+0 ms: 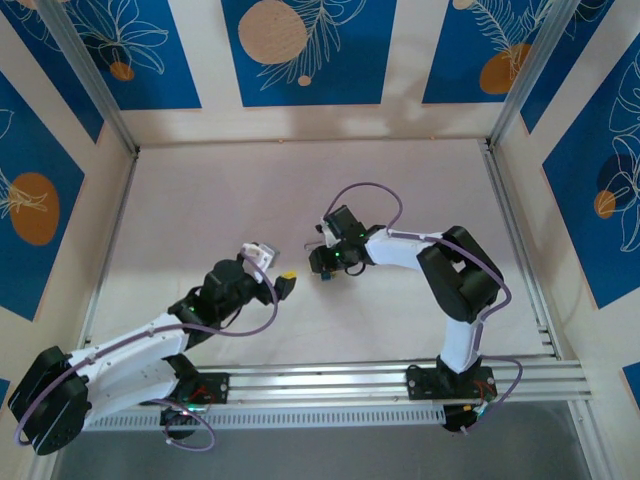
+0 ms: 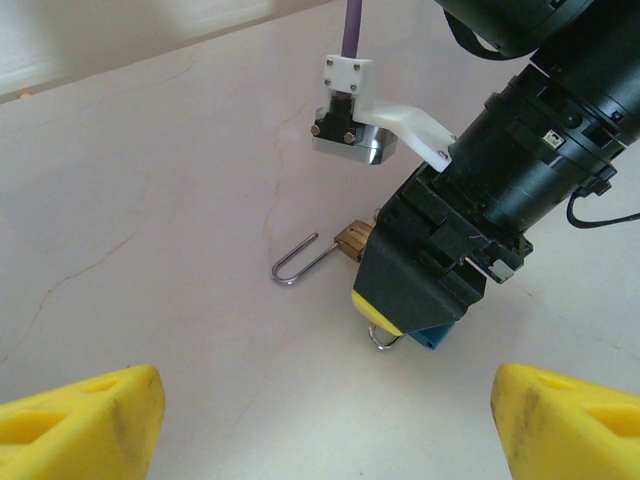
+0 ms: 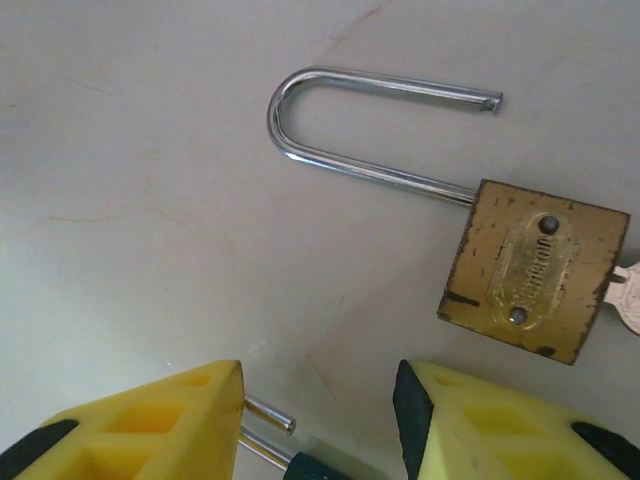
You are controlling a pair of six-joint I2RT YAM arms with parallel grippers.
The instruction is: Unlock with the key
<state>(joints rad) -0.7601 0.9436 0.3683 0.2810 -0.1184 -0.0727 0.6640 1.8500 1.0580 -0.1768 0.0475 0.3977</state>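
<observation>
- Top external: the left gripper [image 1: 290, 282] and right gripper [image 1: 325, 272] face each other near the middle of the table [image 1: 200, 200], not touching.
- Left wrist: the left fingers [image 2: 80, 420] stand wide apart, holding nothing. Ahead, a brass padlock [image 2: 350, 240] lies flat with its shackle [image 2: 298, 264] open, and the right gripper is just beside it.
- Right wrist: the right fingers [image 3: 150, 430] stand apart. A silvery key [image 3: 626, 298] juts from the padlock's base. The open shackle [image 3: 266, 432] and dark blue-green body of a second padlock lie in the gap.

left gripper [image 2: 325, 418] wide, right gripper [image 3: 318, 405] ajar
</observation>
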